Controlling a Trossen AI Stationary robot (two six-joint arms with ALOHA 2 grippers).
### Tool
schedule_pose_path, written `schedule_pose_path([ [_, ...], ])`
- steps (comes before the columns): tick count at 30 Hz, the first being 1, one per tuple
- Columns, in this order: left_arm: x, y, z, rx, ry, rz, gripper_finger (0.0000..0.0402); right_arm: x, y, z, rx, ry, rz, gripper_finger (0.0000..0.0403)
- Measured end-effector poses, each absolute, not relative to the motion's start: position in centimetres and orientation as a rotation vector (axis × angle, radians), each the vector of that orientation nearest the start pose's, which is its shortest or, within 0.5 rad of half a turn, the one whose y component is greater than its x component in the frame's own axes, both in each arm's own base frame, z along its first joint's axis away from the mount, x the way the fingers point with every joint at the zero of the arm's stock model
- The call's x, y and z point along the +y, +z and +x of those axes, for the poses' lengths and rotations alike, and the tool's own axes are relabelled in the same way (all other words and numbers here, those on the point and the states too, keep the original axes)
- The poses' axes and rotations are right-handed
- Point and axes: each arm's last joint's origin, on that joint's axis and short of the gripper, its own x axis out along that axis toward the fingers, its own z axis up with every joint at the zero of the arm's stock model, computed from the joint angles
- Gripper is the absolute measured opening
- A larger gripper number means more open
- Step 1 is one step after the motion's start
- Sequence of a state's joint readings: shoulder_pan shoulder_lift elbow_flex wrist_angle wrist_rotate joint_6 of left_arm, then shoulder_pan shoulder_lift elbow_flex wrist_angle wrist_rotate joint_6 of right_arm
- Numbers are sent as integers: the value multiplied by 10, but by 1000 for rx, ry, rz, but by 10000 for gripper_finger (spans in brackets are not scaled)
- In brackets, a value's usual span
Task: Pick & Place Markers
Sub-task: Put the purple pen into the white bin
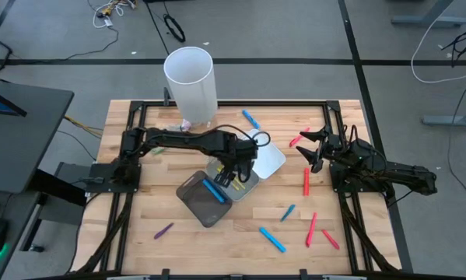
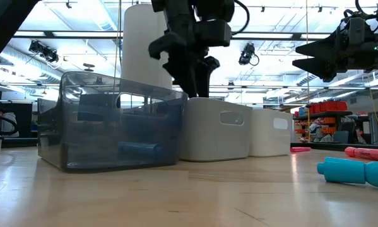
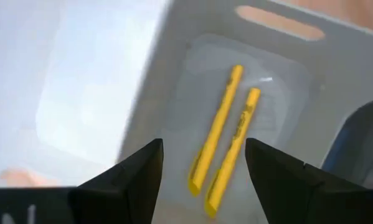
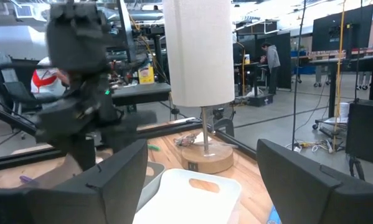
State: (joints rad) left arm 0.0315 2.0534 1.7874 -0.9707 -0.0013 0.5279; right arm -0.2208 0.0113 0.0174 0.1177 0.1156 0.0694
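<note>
- Nearest the low camera lay a blue capped marker [image 2: 356, 171] on the wood table [image 2: 176, 202], with a pink-red marker [image 2: 368, 152] just behind it.
- My left gripper [image 1: 231, 176] hung over the middle tray of a row of three: a clear dark plastic tray [image 1: 201, 199], a pale grey plastic tray [image 1: 236, 185], and a white plastic tray [image 1: 270, 159].
- Left wrist view showed its fingers [image 3: 130, 177] spread apart with nothing between them; two yellow markers [image 3: 226, 146] lay side by side on the grey tray's floor directly below.
- I judged the step in hand to be a release of a yellow marker into that tray, finished or nearly so, though I could not tell which.
- One blue marker [image 1: 213, 190] sat in the dark tray.
- My right gripper [image 1: 317, 149] waited wide open and empty at the table's right side, above the scattered red markers [image 1: 306, 181].
- Loose markers left on the table: red and blue ones [image 1: 272, 239] at the near right, a purple one [image 1: 163, 231] near left, a blue one [image 1: 250, 119] by the tall white cylinder [image 1: 190, 84].
- To do this well, I would lift the left gripper straight up until clear of the tray walls before swinging, so the fingers do not catch a rim and drag the tray.
- Trays appeared sorted by colour, so I would match the next pick accordingly.
- The right arm was closer to the red cluster; sending it there would keep the two arms well apart.
</note>
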Motion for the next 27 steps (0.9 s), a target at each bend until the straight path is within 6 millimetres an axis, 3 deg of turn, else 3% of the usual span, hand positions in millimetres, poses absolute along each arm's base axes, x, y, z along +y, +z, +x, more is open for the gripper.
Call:
schedule_pose_path([
  [11, 29, 270, 405, 1235, -69, 146, 232, -24, 180, 93, -136, -331, 62, 302],
  [27, 32, 278, 396, 1231, 331, -310, 232, -24, 180, 93, -135, -331, 62, 302],
])
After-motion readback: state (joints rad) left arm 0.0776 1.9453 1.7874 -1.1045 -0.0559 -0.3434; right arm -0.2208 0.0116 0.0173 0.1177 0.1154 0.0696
